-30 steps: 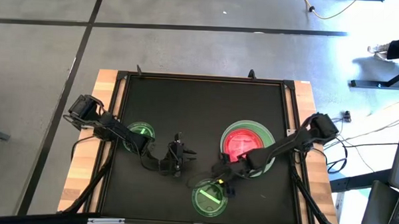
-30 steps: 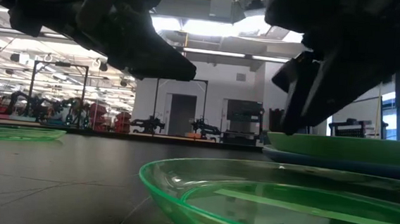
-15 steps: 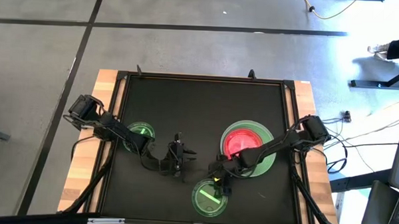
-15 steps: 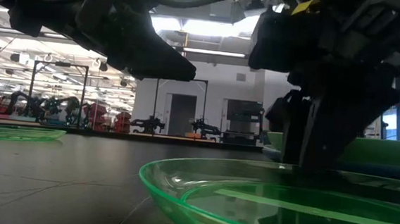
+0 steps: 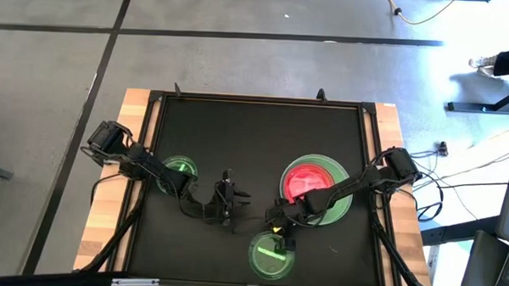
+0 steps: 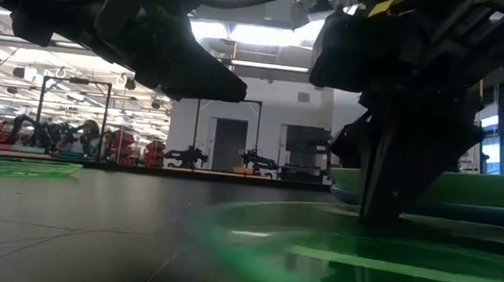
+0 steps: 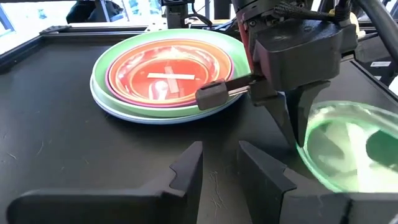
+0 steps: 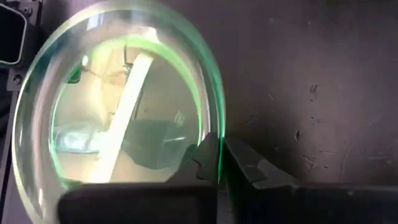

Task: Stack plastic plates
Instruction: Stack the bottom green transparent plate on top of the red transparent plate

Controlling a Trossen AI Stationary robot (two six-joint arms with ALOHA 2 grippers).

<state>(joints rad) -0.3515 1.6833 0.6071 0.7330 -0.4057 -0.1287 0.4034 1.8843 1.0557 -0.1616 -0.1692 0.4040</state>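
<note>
High view showed the right gripper (image 5: 278,235) at the front of the black desk (image 5: 255,134), its fingers (image 8: 205,155) pinching the rim of a small translucent green striped plastic dish (image 5: 272,255). Just behind it sat a stack: a pink-red translucent dish (image 5: 308,180) on a large green plastic plate (image 5: 340,207). Another small green dish (image 5: 181,168) lay at desk left, partly under the left arm. Left gripper (image 5: 228,196) hovered near desk centre, fingers (image 7: 186,168) slightly spread, holding nothing.

Plates, by colour
Near dish (image 5: 270,256): clear green w/ pale stripe. Stack (image 5: 315,192): green rim, blue under, red-pink centre. Far-left dish (image 5: 181,168): green. Mat (image 5: 255,134): black.
</note>
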